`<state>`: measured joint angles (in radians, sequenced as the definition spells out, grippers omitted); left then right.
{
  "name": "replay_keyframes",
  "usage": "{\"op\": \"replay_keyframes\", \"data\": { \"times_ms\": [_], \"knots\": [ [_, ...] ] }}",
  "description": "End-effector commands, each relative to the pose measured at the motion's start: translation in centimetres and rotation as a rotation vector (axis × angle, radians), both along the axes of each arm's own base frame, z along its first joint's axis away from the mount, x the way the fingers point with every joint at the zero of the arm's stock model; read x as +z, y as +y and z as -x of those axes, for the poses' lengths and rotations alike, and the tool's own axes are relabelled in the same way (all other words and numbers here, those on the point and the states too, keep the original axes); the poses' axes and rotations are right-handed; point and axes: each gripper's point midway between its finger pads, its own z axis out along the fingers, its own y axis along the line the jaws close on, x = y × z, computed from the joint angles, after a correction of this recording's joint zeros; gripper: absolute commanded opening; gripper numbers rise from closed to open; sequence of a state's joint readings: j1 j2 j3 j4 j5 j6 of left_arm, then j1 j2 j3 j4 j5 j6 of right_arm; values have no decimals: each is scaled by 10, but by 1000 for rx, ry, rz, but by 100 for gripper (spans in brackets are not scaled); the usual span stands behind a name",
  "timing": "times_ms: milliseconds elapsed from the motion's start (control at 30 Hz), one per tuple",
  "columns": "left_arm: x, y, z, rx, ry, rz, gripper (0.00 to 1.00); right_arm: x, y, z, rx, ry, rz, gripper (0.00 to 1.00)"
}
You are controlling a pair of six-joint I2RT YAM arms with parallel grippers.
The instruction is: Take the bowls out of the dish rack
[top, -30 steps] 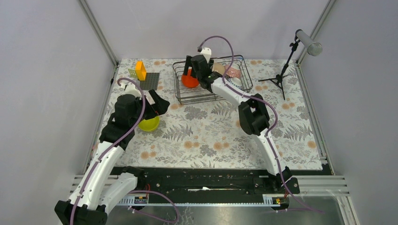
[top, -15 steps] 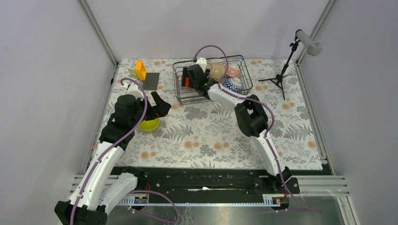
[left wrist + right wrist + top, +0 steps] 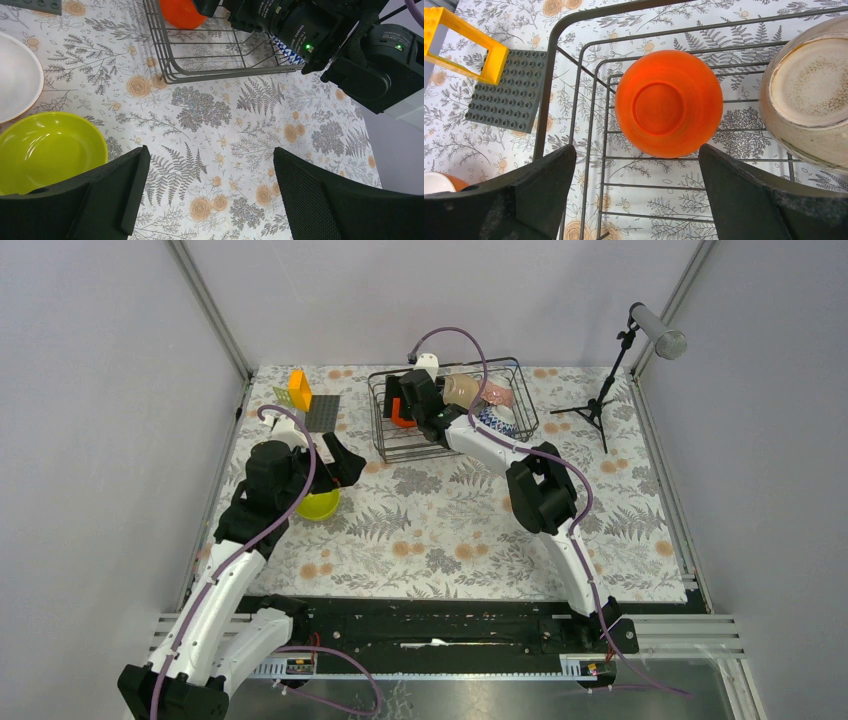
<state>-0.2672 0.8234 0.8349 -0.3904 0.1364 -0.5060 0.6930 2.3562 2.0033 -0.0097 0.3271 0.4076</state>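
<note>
From above we see the rack at the upper middle of the frame, standing on a flowered cloth. The right gripper hangs over the rack's left end with its jaws spread wide and holding nothing, above an orange bowl. Further right inside the rack are a cream bowl, a pink bowl and a blue-and-white bowl. Left of centre, the left gripper hovers with its jaws spread and empty, just beside a yellow-green bowl on the cloth. A grey plate and a yellow block sit at the upper left

In the left wrist view the yellow-green bowl lies upright at the lower left, a white-lined bowl is just above it at the left edge, and the rack's corner is at the top

In the right wrist view the orange bowl sits upside down on the rack's wires at the centre, no finger touching it, and the cream bowl shows its underside at the right edge
</note>
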Motion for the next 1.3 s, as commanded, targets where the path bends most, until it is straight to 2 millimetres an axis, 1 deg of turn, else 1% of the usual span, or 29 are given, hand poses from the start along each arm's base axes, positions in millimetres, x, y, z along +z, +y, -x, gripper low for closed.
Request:
{"op": "replay_keyframes", "data": {
  "times_ms": [0,133,300,467,567,700,767,833,967,1000,1100,1267],
  "knots": [
    [11,-10,-10,-37,-59,27,99,49,3,3,32,-75,-45,100],
    [9,-9,-14,-33,-67,12,99,49,9,11,77,-52,-64,100],
    [10,-9,-19,-29,-83,15,99,54,20,13,140,-34,-111,100],
    [9,-9,-21,-23,-83,12,99,59,21,7,116,-26,-165,100],
    [5,-6,-24,0,-77,9,99,49,16,7,102,6,-137,100],
    [2,-6,-31,25,-76,27,99,46,-4,-4,11,-4,-109,98],
    [1,-6,-35,31,-74,32,99,43,-9,-9,4,-6,-82,99],
    [0,-7,-39,39,-79,37,99,45,-16,-18,-19,-32,-32,100],
    [-3,-10,-48,40,-83,49,99,41,-21,-35,-38,-63,12,100],
    [-3,-10,-49,40,-85,52,99,43,-21,-39,-35,-70,6,100],
    [-6,-11,-52,39,-82,45,99,36,-11,-50,-10,-86,10,100],
    [-11,-8,-54,53,-84,33,99,15,0,-66,1,-101,17,100]
  ]
}}
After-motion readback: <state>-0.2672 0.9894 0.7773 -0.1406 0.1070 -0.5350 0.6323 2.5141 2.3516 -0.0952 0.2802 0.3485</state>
